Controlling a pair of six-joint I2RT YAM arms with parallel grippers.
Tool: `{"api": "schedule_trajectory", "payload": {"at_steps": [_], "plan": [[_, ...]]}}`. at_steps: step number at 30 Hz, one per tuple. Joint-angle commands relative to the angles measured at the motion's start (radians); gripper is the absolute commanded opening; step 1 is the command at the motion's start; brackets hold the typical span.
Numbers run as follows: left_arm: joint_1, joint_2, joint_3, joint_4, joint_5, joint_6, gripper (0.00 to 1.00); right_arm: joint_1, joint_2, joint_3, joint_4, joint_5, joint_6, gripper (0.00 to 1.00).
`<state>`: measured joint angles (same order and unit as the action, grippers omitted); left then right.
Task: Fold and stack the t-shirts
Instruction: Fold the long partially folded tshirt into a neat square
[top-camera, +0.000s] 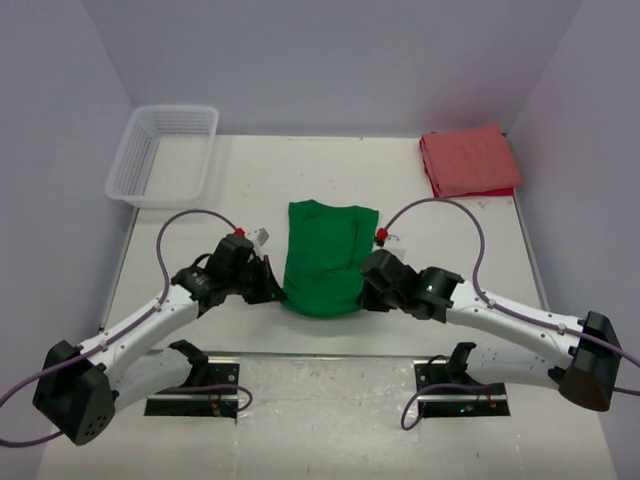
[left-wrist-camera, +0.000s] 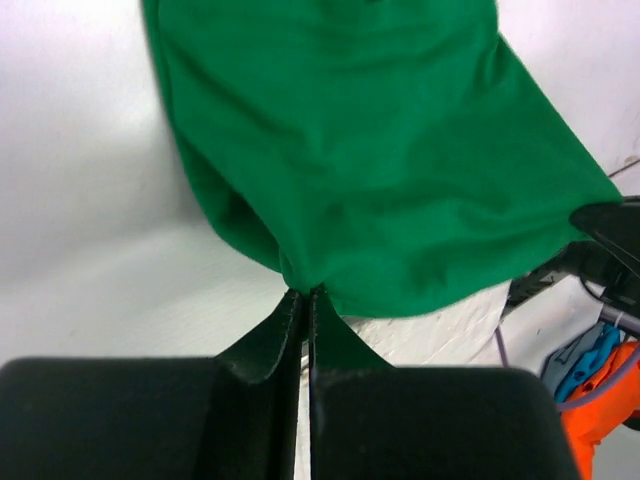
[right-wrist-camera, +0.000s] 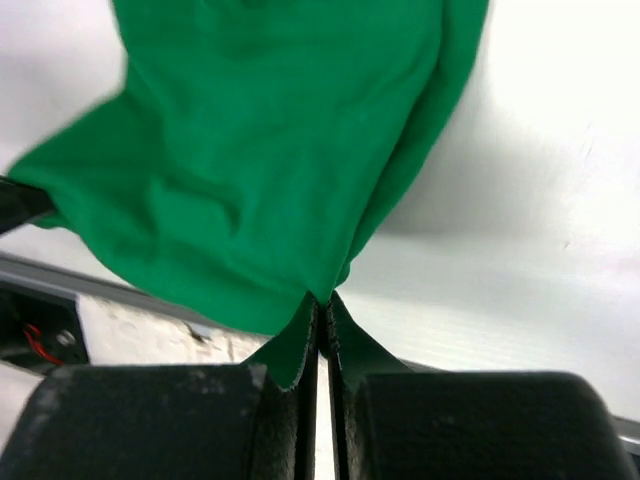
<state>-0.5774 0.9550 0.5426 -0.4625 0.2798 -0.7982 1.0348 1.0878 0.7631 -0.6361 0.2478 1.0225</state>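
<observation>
Top view: green t-shirt (top-camera: 322, 262) lies mid-desk (top-camera: 250, 185), its near edge held up and spread between the two arms. Left claw (top-camera: 278, 291) is at the near-left corner of the shirt, right claw (top-camera: 366, 290) at the near-right corner. Salmon-red t-shirt (top-camera: 468, 160) sits folded at the far right corner, well apart from the green one. White mesh basket (top-camera: 163, 155) is at the far left corner.

Left wrist view: left claw is clenched on a pinch of green cloth, the fabric fanning out from the tips over the white desk.

Right wrist view: right claw is likewise clenched on a green fold, tips pressed together, cloth spreading away to the left.
</observation>
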Motion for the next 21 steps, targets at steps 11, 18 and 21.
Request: {"api": "schedule_trajectory", "payload": {"at_steps": [11,18,21], "plan": [[0.151,0.611,0.633,0.122,-0.019,0.208,0.0,-0.406,0.375,0.477,-0.088,-0.039,-0.401,0.0],[0.212,0.941,0.93,0.146,-0.007,0.223,0.0,-0.559,0.71,0.691,-0.024,-0.168,-0.521,0.0],[0.241,1.094,1.006,0.193,0.042,0.241,0.0,-0.626,0.891,0.855,-0.034,-0.205,-0.567,0.0]]}}
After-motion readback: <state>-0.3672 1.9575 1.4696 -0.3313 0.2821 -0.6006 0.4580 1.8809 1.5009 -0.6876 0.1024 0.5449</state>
